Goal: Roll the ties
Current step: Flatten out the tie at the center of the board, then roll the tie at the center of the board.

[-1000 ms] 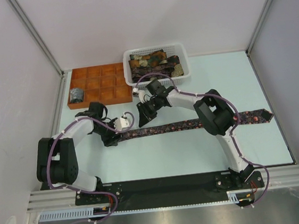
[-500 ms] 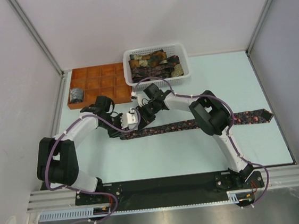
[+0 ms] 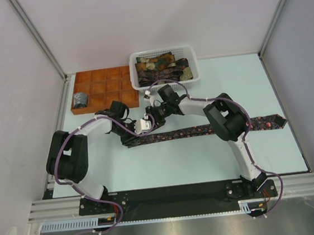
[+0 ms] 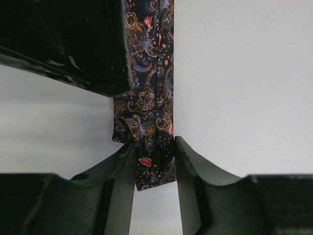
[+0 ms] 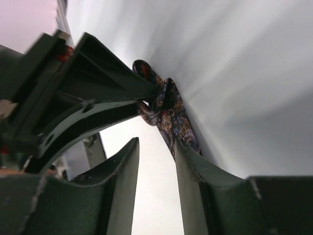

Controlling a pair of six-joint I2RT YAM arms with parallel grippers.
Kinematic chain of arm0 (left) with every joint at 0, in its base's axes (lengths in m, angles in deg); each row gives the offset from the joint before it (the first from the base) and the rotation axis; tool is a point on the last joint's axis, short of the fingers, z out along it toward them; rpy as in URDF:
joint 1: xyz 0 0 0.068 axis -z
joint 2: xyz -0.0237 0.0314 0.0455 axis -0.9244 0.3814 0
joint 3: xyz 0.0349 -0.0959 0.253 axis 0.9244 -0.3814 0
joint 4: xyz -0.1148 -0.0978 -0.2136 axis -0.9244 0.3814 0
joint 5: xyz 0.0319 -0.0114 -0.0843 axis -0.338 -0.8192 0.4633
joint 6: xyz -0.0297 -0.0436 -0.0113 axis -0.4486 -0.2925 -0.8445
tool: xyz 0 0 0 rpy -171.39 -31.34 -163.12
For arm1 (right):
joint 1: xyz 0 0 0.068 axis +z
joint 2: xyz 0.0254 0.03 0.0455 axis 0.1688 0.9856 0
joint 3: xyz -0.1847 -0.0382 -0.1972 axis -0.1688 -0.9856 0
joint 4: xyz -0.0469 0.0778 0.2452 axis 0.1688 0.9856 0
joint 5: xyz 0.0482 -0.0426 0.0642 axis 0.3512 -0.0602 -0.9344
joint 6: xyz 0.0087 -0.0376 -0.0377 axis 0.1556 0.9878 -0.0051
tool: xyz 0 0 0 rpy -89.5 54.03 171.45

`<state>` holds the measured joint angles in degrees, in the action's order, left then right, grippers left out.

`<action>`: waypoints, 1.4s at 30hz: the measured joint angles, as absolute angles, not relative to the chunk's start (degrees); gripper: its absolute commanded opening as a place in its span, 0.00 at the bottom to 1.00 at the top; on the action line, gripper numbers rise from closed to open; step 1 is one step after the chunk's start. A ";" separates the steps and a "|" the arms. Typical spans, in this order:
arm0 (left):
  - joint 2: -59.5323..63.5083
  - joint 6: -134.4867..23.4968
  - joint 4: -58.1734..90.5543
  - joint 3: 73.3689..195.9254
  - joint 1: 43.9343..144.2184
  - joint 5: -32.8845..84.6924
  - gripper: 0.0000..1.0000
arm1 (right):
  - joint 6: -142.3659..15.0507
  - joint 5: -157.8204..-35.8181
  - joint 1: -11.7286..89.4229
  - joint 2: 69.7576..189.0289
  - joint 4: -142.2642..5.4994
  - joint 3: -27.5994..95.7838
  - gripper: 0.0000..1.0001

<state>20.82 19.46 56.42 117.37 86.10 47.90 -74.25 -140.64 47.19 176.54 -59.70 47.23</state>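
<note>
We see one dark tie stretched flat across the table, running from its pointed wide end at the right to a bunched narrow end at centre-left. The left arm's fingers are clamped on that narrow end: in the left wrist view the fabric sits pinched between both pads, with a small folded knot of cloth just beyond the fingertips. The right arm's fingers stand apart; the tie touches the inside of one of them while the other is clear of it, so they hold nothing that we can see.

At the far edge of the table stands a white mesh basket, holding a heap of more ties in green, gold and brown patterns. To its left lies an orange compartment tray; its near-left compartment holds one rolled dark tie. The other compartments we can see show bare orange floor.
</note>
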 measured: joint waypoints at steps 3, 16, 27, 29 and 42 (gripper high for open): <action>21.19 19.15 56.10 117.37 86.10 48.21 0.43 | -78.69 -142.21 46.43 175.90 -63.52 45.48 0.41; 21.58 19.07 55.24 117.37 86.10 50.22 0.43 | -86.43 -141.91 48.90 176.36 -74.28 43.34 0.44; 21.80 19.02 54.85 117.35 86.10 50.90 0.39 | -86.67 -140.42 50.01 178.33 -75.22 42.20 0.47; 21.80 18.98 54.83 117.33 86.10 50.90 0.37 | -86.75 -140.42 50.10 178.35 -75.24 42.18 0.50; 21.39 17.95 53.80 116.21 86.08 50.88 0.31 | -87.28 -140.40 48.70 177.30 -74.82 39.89 0.50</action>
<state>21.39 17.95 53.80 116.21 86.08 50.88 -87.28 -140.40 48.70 177.30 -74.82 39.89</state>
